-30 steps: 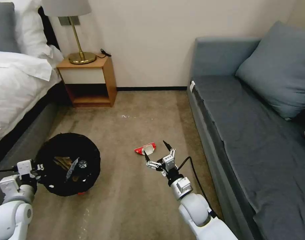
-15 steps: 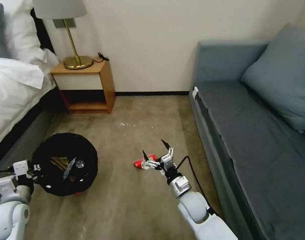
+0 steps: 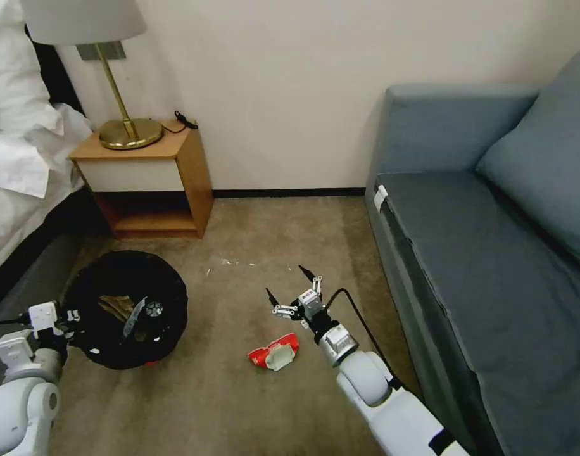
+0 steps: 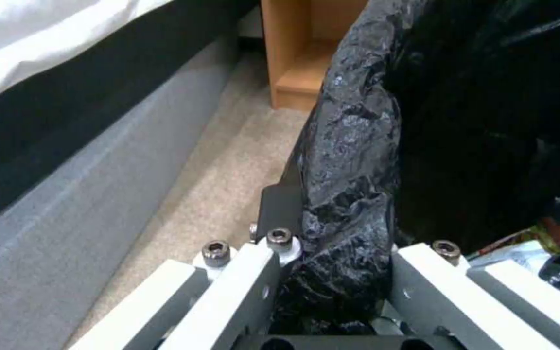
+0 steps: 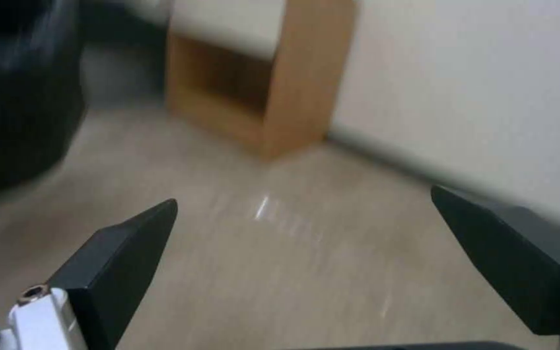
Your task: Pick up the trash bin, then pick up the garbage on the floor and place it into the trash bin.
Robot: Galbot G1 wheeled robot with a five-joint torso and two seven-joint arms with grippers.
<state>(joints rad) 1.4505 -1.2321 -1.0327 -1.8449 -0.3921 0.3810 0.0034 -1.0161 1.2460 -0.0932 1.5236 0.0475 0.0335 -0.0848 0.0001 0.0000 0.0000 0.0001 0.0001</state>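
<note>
The trash bin (image 3: pixel 122 278), lined with a wrinkly black bag, hangs low at my left with a bit of red at its base. My left gripper (image 3: pixel 67 318) is shut on its near rim; the left wrist view shows the gripper (image 4: pixel 338 233) clamping the bag-covered rim (image 4: pixel 351 146). Several litter pieces (image 3: pixel 122 309) lie inside the bin. A red-and-white wrapper (image 3: pixel 274 354) lies on the carpet. My right gripper (image 3: pixel 285 283) stands open and empty just beyond that wrapper. The right wrist view shows the gripper (image 5: pixel 312 233) spread wide over bare carpet.
A wooden nightstand (image 3: pixel 144 177) with a brass lamp (image 3: pixel 122 130) stands against the far wall. A bed (image 3: pixel 18 171) runs along the left, a grey-blue sofa (image 3: pixel 492 266) along the right. Small white specks (image 3: pixel 230 261) dot the carpet between them.
The camera has moved and the whole view has shifted. The wrapper lay just beyond my open right gripper; now it lies nearer to me than the fingertips. The left gripper still holds the bin.
</note>
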